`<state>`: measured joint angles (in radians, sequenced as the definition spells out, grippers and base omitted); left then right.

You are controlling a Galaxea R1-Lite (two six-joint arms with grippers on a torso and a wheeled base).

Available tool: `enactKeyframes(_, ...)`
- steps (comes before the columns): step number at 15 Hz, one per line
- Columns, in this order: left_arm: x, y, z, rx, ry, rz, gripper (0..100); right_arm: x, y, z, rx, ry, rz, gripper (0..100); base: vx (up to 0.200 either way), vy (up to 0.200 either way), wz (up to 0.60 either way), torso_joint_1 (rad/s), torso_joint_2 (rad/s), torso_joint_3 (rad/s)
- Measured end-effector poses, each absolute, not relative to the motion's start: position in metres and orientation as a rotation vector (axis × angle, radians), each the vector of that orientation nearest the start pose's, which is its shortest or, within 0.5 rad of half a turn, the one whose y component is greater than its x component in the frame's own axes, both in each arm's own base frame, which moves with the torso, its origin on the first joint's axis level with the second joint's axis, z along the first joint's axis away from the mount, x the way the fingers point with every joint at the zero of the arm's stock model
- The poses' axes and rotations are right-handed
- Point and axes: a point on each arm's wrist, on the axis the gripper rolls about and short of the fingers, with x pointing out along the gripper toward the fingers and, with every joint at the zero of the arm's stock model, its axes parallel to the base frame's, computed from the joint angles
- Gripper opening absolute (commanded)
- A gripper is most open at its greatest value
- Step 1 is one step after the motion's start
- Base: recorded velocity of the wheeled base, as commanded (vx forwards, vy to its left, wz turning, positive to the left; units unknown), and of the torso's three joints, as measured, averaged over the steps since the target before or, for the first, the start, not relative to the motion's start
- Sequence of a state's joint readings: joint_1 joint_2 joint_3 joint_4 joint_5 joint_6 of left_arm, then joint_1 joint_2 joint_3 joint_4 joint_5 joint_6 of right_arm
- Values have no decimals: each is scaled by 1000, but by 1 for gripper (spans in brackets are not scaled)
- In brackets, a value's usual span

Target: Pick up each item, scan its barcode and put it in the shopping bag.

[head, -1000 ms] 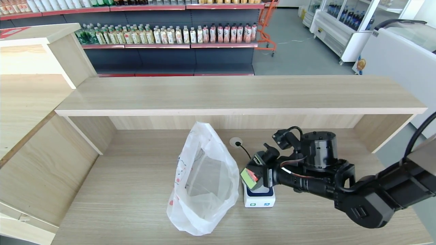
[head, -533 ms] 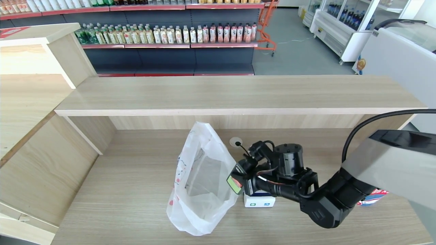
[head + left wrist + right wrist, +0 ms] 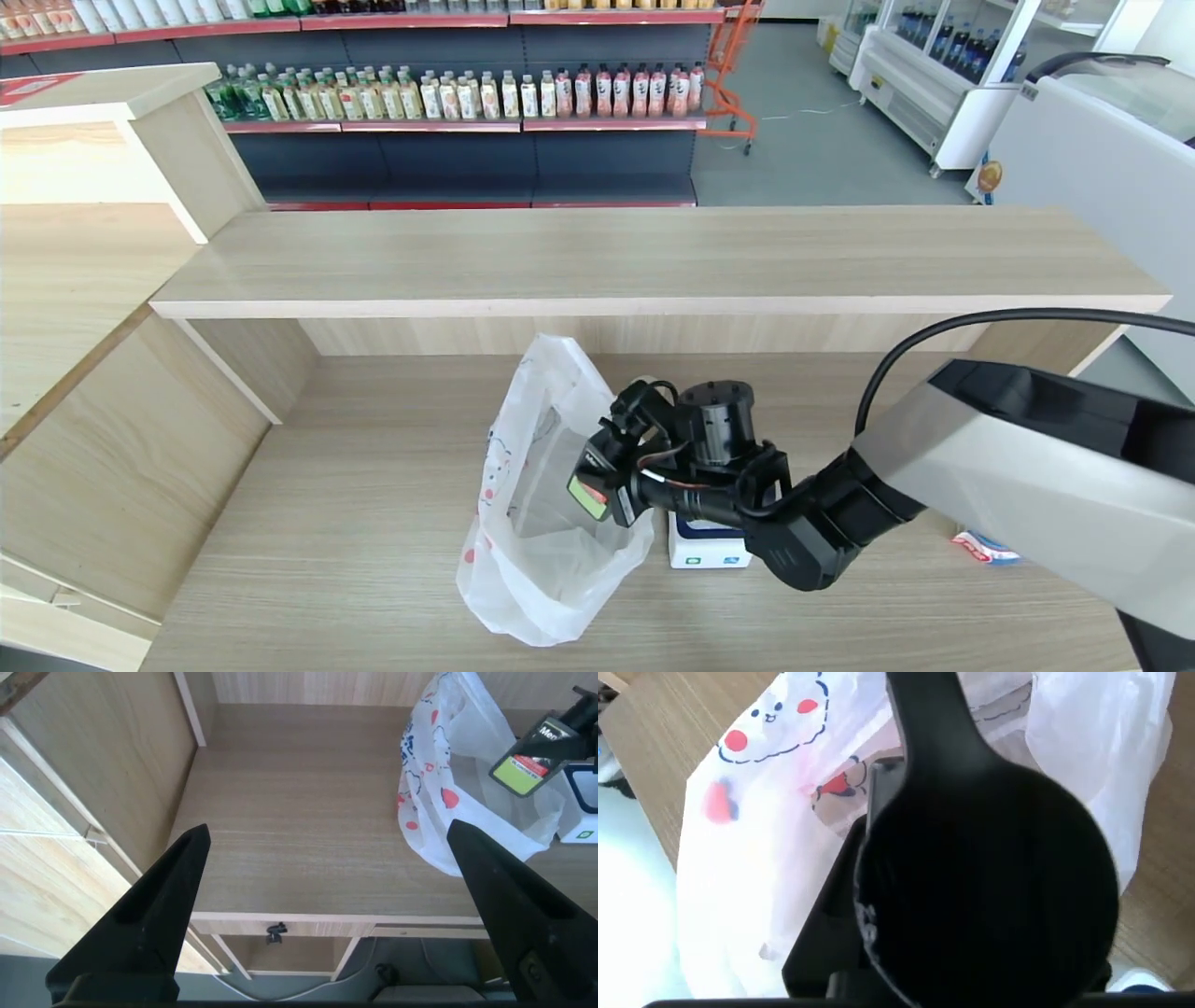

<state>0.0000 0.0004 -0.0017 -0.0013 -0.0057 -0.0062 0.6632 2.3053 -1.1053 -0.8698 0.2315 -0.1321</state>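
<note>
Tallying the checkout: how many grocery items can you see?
2. A black pack in the right claw at the mouth of the shopping bag; a packet on the counter farther right, partly hidden. More may lie inside the bag.

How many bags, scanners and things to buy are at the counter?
Shopping bag: 1
Scanner: 1
Things to buy: 2, the green-labelled item in the right gripper and the red and blue packet
Total: 4
</note>
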Motion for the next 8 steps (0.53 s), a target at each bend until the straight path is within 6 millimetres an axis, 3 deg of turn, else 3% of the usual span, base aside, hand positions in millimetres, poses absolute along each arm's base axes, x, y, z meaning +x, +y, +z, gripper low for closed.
enactKeyframes(4, -23, 0, 76, -7, -3, -6, 100, 341, 278, 30, -350, 244, 946, 0, 0, 0, 0, 0, 0, 0)
enactKeyframes(5, -23, 0, 76, -7, -3, -6, 100, 341, 282, 26, -376, 231, 958, 100, 0, 0, 0, 0, 0, 0)
enactKeyframes(8, -23, 0, 76, -7, -3, -6, 100, 342, 287, 20, -378, 225, 1015, 100, 0, 0, 0, 0, 0, 0)
